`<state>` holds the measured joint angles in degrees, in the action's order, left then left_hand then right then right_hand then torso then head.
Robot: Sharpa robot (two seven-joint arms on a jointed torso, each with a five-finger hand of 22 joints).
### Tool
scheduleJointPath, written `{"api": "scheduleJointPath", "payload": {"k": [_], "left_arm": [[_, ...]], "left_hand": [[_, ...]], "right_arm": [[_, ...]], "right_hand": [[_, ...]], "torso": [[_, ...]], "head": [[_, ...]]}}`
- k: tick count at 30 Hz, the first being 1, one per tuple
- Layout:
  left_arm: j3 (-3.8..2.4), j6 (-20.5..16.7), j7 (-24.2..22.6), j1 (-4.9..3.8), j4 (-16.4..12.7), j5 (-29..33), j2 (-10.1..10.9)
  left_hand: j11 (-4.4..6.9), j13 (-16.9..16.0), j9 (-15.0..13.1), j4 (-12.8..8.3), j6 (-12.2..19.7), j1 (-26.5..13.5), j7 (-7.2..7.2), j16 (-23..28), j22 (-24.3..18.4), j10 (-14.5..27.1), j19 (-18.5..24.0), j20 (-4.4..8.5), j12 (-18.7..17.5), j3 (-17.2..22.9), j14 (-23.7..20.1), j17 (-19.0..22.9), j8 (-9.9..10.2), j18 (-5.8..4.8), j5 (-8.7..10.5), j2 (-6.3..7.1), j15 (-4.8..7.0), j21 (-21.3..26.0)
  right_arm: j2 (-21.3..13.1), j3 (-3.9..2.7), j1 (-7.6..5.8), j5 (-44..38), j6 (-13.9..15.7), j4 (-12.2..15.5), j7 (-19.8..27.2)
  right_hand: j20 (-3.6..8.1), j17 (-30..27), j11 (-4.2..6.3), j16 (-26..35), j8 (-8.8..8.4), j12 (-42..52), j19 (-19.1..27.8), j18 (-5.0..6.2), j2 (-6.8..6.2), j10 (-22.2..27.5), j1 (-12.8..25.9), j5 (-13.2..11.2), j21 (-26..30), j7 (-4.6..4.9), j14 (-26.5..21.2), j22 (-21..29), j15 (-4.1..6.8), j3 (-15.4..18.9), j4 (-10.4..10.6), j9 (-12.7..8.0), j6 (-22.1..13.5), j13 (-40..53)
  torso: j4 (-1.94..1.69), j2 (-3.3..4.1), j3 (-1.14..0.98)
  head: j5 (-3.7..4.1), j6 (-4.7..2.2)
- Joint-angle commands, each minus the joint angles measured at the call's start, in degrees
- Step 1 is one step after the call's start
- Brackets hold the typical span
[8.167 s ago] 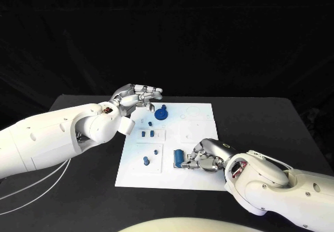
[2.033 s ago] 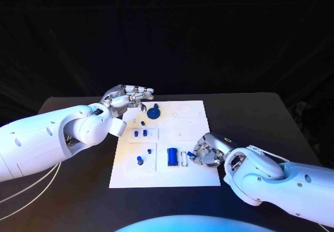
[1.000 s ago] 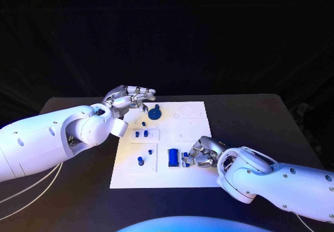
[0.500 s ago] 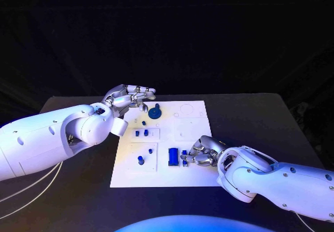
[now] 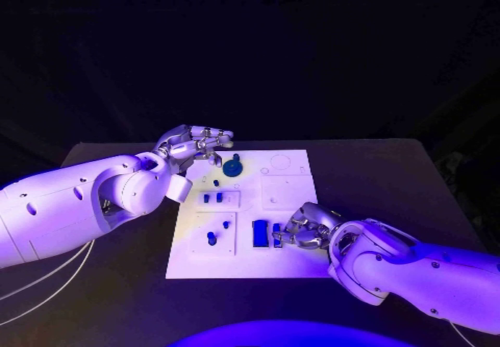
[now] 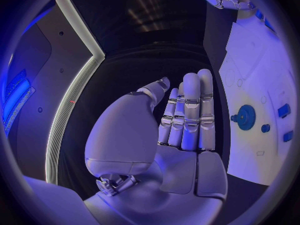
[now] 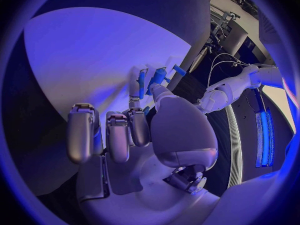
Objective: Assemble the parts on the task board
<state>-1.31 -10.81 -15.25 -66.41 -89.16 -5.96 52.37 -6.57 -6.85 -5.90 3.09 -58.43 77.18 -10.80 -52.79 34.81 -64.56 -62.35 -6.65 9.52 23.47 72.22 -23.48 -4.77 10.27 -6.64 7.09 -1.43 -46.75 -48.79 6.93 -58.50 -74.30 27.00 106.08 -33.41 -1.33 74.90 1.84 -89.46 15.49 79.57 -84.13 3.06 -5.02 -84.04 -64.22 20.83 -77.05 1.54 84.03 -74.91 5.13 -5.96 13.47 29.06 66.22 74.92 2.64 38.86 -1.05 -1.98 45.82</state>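
Black table (image 5: 396, 181) against a dark backdrop, white task board (image 5: 287, 191) in the middle with my two hands at opposite ends

My right hand (image 5: 302, 230) sits on the near right part of the board, fingers curled round a small blue part (image 5: 277, 235) just beside the upright blue block (image 5: 259, 233); whether it truly pinches the part I cannot tell, since the fingers hide the contact. My left hand (image 5: 196, 144) hovers at the far left corner near the blue gear (image 5: 233, 169), fingers together, straight, holding nothing. I reckon the risk is the small part tilting or slipping as I press it in, or my knuckles nudging the block. The slot beneath is hidden
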Motion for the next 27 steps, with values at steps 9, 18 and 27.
{"api": "scheduleJointPath", "payload": {"k": [9,18,27], "left_arm": [[-0.03,0.92,-0.3,-0.05,-0.12,-0.08,0.04],[-0.02,1.01,-0.34,-0.05,-0.05,-0.08,-0.06],[-0.02,1.03,-0.33,-0.05,-0.05,-0.08,-0.06]], "left_hand": [[0.17,0.08,0.1,0.02,0.4,0.04,0.02,0.32,-0.09,0.42,-0.31,0.0,0.37,-0.4,-0.37,0.08,0.12,0.3,0.11,-0.68,-0.1,0.4],[0.17,0.08,0.1,0.02,0.4,0.04,0.02,0.32,-0.09,0.42,-0.31,0.0,0.37,-0.4,-0.37,0.08,0.12,0.3,0.11,-0.68,-0.1,0.4],[0.17,0.08,0.1,0.02,0.4,0.04,0.02,0.32,-0.09,0.42,-0.31,0.0,0.37,-0.4,-0.37,0.08,0.12,0.3,0.11,-0.68,-0.1,0.4]], "right_arm": [[-2.29,0.01,0.14,-8.52,4.52,0.74,11.77],[-2.11,0.04,0.28,-11.24,3.1,-0.07,15.56],[-1.21,0.06,0.59,-11.44,0.86,-0.97,15.47]], "right_hand": [[-0.76,14.31,-2.18,-0.08,-5.78,-0.19,-2.38,-0.69,1.87,-1.79,-10.74,-3.83,1.35,3.51,5.8,-11.86,-1.5,-1.35,-5.04,-3.06,-7.08,9.13],[-2.33,14.4,-4.38,-0.13,-11.77,0.02,-2.31,-0.68,2.57,-1.48,-17.07,2.68,1.25,6.17,5.81,-11.91,-3.19,-9.17,-9.57,-8.81,-9.24,9.33],[-2.38,14.37,-4.67,-0.11,-11.88,0.14,-2.07,-0.65,-0.82,-1.44,-14.2,9.74,0.48,6.66,5.8,-11.98,-3.27,-28.54,-14.87,-15.49,-8.53,9.27]], "torso": [[0.04,0.02,0.0],[-0.07,0.05,-0.02],[-0.04,0.05,0.03]], "head": [[-0.08,-0.1],[0.06,-0.16],[-0.12,-0.01]]}}
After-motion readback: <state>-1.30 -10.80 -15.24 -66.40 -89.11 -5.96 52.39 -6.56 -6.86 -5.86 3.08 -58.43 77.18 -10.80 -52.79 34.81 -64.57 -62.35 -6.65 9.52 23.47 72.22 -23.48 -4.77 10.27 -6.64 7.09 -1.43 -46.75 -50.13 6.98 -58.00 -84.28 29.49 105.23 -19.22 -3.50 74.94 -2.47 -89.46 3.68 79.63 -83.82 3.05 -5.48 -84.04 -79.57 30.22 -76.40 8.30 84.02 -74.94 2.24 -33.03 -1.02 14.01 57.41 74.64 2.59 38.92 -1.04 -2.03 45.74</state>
